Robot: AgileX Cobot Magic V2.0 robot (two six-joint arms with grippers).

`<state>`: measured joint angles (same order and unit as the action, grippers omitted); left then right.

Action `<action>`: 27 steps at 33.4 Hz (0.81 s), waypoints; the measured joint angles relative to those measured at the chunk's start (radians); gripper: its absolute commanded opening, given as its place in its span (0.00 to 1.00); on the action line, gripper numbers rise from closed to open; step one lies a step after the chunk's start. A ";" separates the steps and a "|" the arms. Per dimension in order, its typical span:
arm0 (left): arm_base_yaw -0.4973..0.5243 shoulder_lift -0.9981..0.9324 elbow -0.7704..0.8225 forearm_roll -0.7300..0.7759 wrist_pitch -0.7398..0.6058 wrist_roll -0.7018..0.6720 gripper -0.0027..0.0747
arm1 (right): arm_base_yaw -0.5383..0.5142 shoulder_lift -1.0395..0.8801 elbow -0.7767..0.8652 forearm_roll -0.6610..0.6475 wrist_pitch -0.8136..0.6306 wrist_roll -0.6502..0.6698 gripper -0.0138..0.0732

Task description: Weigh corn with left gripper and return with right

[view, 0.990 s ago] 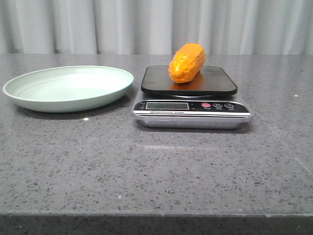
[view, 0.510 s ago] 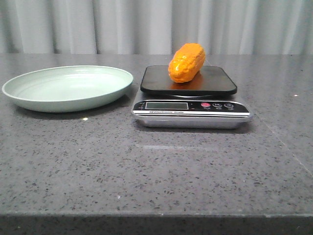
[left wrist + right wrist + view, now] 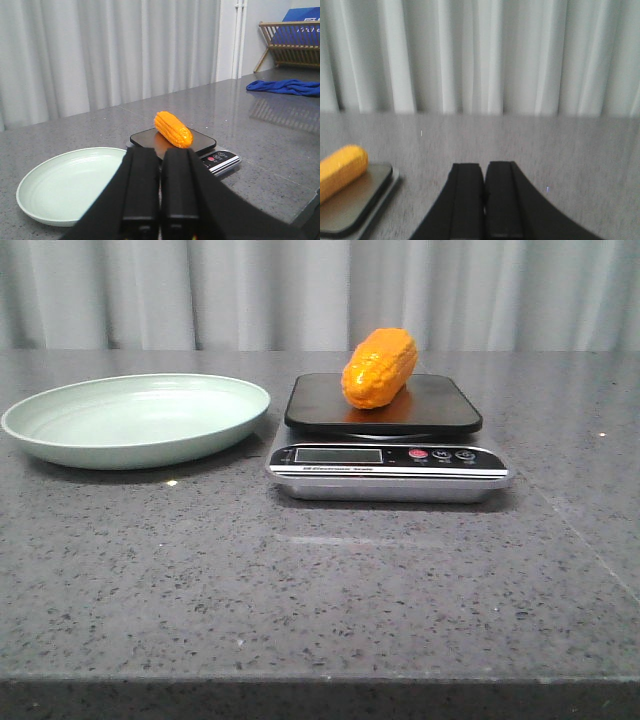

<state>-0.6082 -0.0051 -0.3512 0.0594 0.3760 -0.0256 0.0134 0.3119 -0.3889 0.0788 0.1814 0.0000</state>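
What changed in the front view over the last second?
Everything in the front view drifts slightly left together: the corn, kitchen scale and pale green plate keep their spacing, which suggests the camera shifted, not the objects. Nothing was grasped or released. The corn still lies on the scale's black platform, the plate empty beside it, no gripper in that view.

Slight leftward drift of scale [image 3: 388, 462]

**Legible markings: none confirmed**

Scale [image 3: 388, 462]: a line of small print runs beneath the display, too small to read. Display shows no legible digits. Button symbols are indistinct. Blue box [image 3: 305, 30], far right: lettering is unreadable.
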 measured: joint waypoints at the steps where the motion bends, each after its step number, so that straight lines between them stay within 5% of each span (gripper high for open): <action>1: 0.000 0.000 0.000 0.000 0.000 0.000 0.21 | 0.000 0.038 -0.015 0.010 0.021 0.000 0.33; 13: 0.001 0.000 0.000 0.000 -0.002 0.002 0.21 | 0.000 0.261 -0.042 0.055 0.082 0.000 0.35; 21: 0.001 0.000 0.000 0.000 -0.004 0.002 0.21 | 0.097 0.408 -0.206 0.064 0.229 -0.018 0.78; 27: 0.001 0.000 0.000 0.000 -0.004 0.002 0.21 | 0.258 0.537 -0.385 0.066 0.247 -0.026 0.83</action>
<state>-0.6068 -0.0051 -0.3512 0.0594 0.3720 -0.0238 0.2711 0.8486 -0.7744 0.1446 0.4283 -0.0265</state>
